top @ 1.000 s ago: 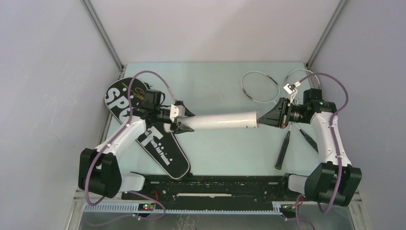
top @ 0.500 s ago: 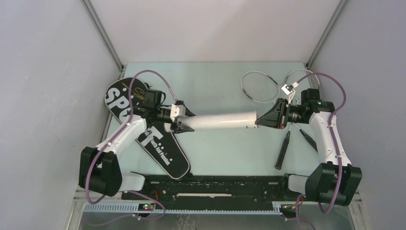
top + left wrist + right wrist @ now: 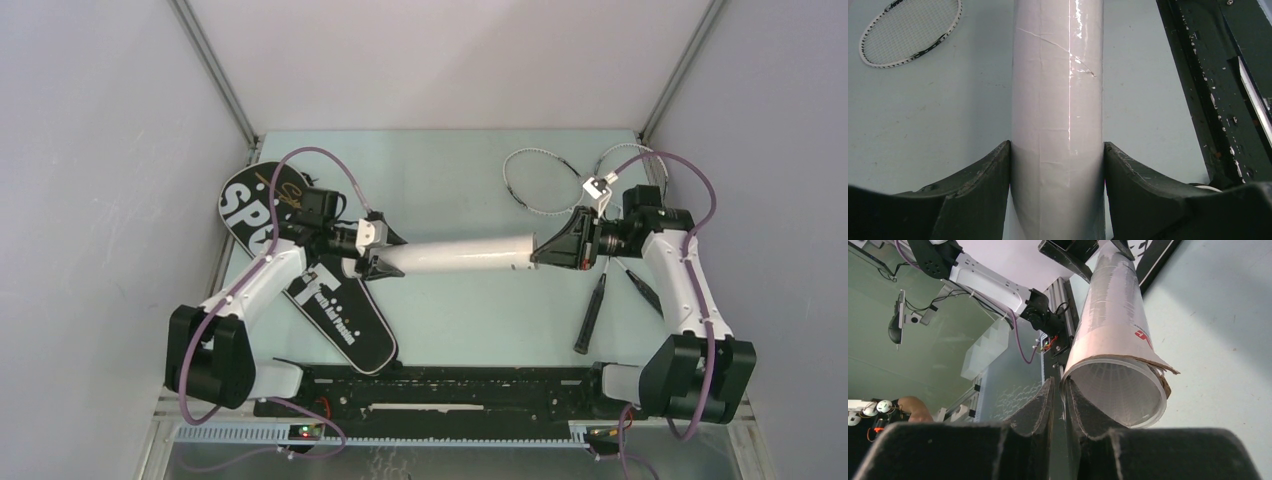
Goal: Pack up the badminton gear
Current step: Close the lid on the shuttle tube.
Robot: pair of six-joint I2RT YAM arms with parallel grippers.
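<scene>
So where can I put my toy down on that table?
Two bare patches: behind the tube, between the bag and the racquet heads; and on its near side, between bag and black handle. The right side is crowded.

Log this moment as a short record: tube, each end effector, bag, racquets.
tube: white tube, horizontal between the two arms, open end toward the right arm
left end effector: shut on the tube's left end, one finger on each side
right end effector: fingers straddle the rim of the open end, one inside and one outside; grip unclear
bag: black bag, flat on the table at left, partly under the left arm
racquets: two, lying at right, neither held
</scene>
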